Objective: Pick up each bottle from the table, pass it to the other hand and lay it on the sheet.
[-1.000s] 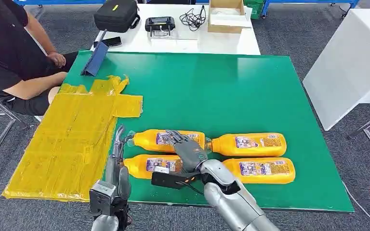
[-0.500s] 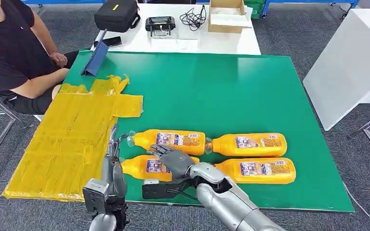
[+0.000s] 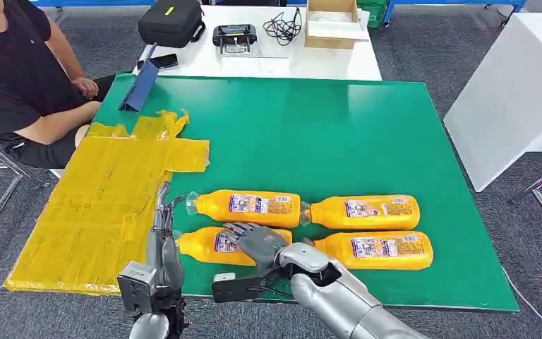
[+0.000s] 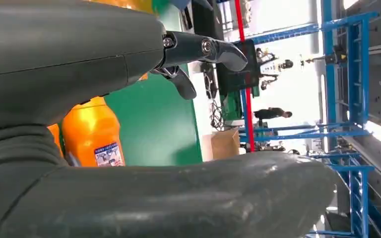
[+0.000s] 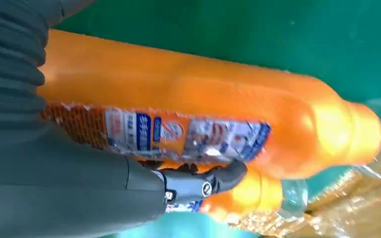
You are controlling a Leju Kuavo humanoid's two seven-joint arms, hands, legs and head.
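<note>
The right hand [image 3: 254,241] lies over the middle of the near-left bottle [image 3: 212,246], fingers spread across its label; the right wrist view shows a dark finger [image 5: 213,182] against the label, but whether the hand actually grips the bottle or only rests on it I cannot tell. The left hand [image 3: 164,226] stands at the table's near edge, just beside that bottle's capped end, its fingers straight, apart and holding nothing. The bottle lies on its side on the green table [image 3: 324,134], full of orange liquid, cap toward the yellow sheet [image 3: 99,205]. Three more orange-filled bottles lie on their sides around it: the far-left bottle [image 3: 254,207] just behind, the far-right bottle [image 3: 367,211] end to end with that one, and the near-right bottle [image 3: 384,249] beyond the right forearm. No bottle lies on the sheet, which covers the table's left side and hangs over its edge. A person [image 3: 14,78] in a black shirt sits at the far left. Behind, a white table [image 3: 332,63] carries a black bag [image 3: 171,21], a cardboard box [image 3: 332,22] and cables [image 3: 280,27].
</note>
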